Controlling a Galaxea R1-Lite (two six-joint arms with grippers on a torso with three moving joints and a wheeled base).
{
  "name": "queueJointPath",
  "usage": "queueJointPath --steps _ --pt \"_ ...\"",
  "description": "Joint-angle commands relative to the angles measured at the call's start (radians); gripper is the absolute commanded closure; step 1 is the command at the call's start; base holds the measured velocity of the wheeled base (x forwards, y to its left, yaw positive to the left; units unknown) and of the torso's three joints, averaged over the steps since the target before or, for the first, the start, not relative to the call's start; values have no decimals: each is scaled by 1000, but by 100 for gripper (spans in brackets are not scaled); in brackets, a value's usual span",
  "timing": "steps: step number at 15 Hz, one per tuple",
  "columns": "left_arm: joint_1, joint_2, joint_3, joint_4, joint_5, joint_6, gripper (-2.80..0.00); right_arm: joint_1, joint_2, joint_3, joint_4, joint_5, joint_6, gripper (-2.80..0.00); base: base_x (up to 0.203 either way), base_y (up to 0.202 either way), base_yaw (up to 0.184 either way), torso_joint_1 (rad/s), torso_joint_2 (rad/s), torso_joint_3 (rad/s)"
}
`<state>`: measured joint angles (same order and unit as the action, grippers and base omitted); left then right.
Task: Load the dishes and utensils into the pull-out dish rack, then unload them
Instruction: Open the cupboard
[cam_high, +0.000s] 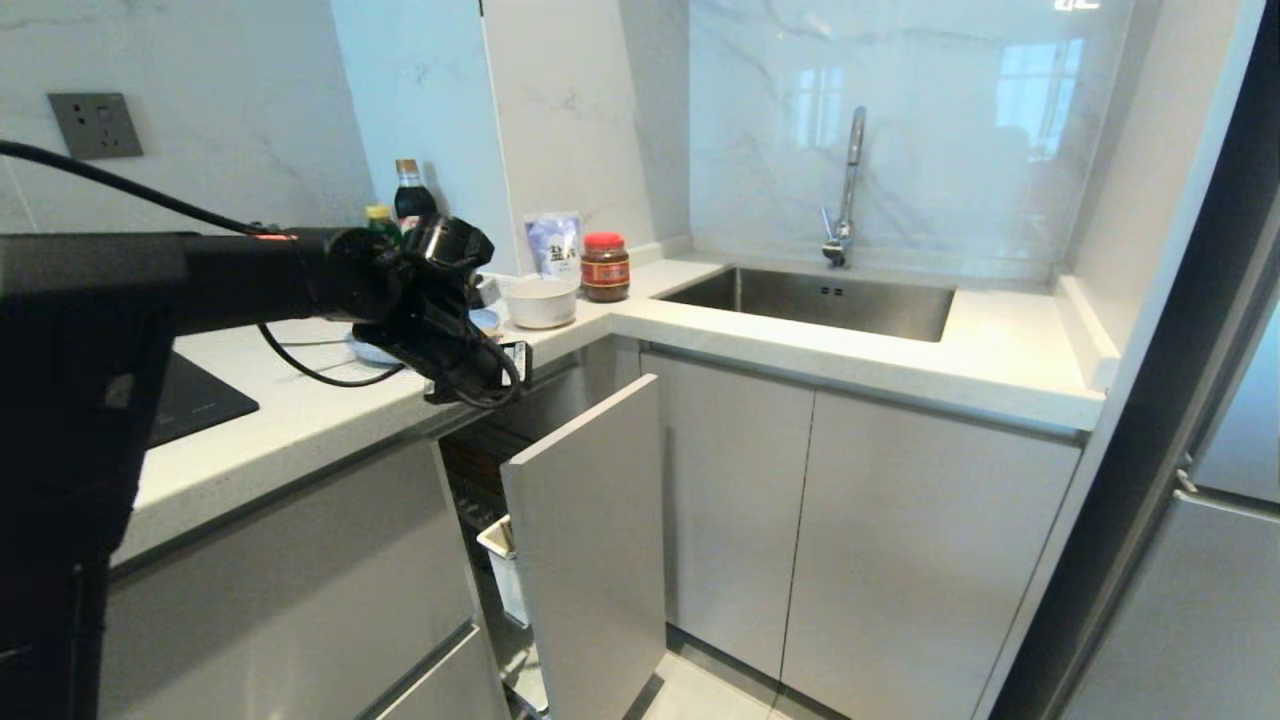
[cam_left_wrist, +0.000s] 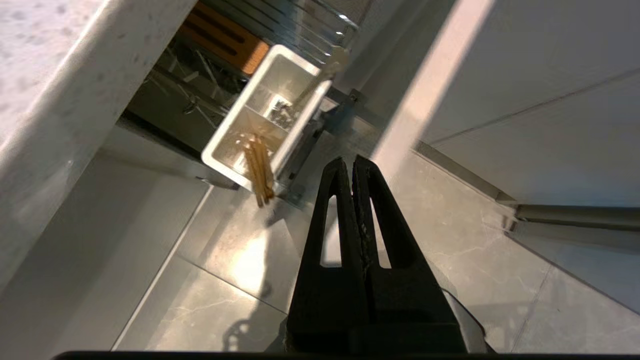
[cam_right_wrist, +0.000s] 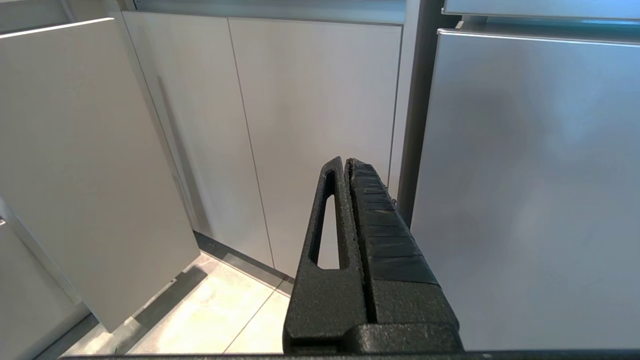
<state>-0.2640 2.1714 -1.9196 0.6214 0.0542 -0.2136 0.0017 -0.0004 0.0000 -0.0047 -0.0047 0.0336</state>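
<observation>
The pull-out dish rack stands drawn out under the counter, its grey door front (cam_high: 590, 540) facing me. In the left wrist view its white caddy (cam_left_wrist: 265, 115) holds the wooden chopsticks (cam_left_wrist: 259, 170) and a metal spoon (cam_left_wrist: 315, 85), next to the wooden strip (cam_left_wrist: 225, 37). My left gripper (cam_left_wrist: 352, 162) hangs shut and empty above the floor, just beside the caddy. On the counter sit the off-white bowl (cam_high: 542, 300) and the pale plate (cam_high: 372, 352), the plate mostly hidden behind my left arm. My right gripper (cam_right_wrist: 346, 161) is shut and empty, parked facing the cabinet doors.
A red-lidded jar (cam_high: 605, 267), a pouch (cam_high: 552, 243) and bottles (cam_high: 412, 195) stand at the back of the counter. The sink (cam_high: 810, 300) lies to the right, a black hob (cam_high: 195, 400) to the left. A steel fridge (cam_right_wrist: 530, 190) stands at the far right.
</observation>
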Motion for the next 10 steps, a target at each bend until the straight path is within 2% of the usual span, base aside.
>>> queueJointPath --steps 1,10 --pt "3 73 -1 -32 34 -3 0 1 -4 2 0 0 0 0 0 0 0 0 0 0" --pt "-7 185 -1 -101 46 -5 0 1 -4 2 0 0 0 0 0 0 0 0 0 0"
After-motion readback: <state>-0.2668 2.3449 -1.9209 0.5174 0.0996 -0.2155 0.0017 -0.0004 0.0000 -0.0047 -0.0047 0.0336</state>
